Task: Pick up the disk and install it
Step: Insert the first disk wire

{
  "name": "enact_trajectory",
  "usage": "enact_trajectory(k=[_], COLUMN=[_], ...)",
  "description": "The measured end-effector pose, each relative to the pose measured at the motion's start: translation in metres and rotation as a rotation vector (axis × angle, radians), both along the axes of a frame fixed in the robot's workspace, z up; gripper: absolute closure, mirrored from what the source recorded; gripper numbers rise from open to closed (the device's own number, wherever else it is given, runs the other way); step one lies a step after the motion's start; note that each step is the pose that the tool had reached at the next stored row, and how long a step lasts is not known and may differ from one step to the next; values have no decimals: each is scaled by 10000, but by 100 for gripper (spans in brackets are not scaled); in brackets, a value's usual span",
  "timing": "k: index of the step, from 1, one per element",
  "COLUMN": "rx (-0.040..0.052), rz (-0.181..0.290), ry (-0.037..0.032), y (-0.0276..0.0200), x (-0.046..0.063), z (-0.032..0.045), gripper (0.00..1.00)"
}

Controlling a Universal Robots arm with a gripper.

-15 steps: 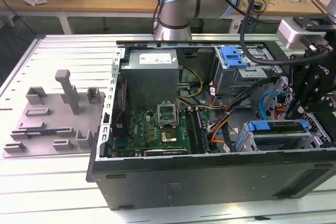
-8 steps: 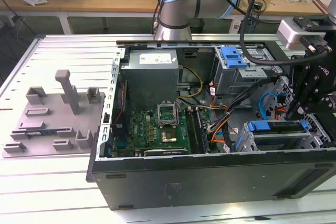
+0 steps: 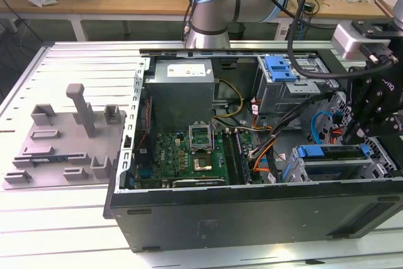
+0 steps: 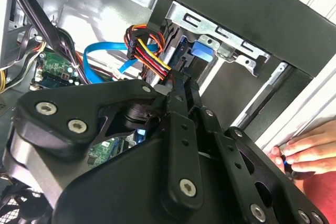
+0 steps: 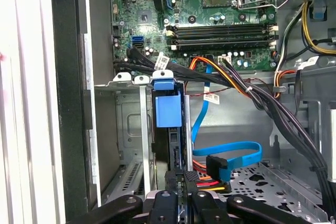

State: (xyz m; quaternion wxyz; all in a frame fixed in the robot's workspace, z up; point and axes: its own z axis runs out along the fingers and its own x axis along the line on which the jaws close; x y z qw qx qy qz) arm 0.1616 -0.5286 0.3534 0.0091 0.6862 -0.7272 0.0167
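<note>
The disk [image 5: 168, 109] stands on edge in the drive bay [image 5: 128, 129] of the open case [image 3: 252, 218], toward the exterior view's right. The gripper [image 5: 184, 182] sits at its near end; I cannot tell whether the jaws clench it

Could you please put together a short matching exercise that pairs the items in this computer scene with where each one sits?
Things:
1. disk
2. grey metal box
3. grey plastic fixture
4. motherboard

Places:
A. on the table, outside the case
B. flat on the case floor
C. slotted in a drive bay by the end effector
D. against the case's far wall in the exterior view

Pairs: 1-C, 2-D, 3-A, 4-B
</note>
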Motion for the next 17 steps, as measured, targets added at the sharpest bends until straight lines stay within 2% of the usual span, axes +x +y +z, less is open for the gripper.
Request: enact_trajectory(k=[17], rx=[2], rz=[45], ry=[0], y=[-4], x=[7], z=[-31], gripper=[83])
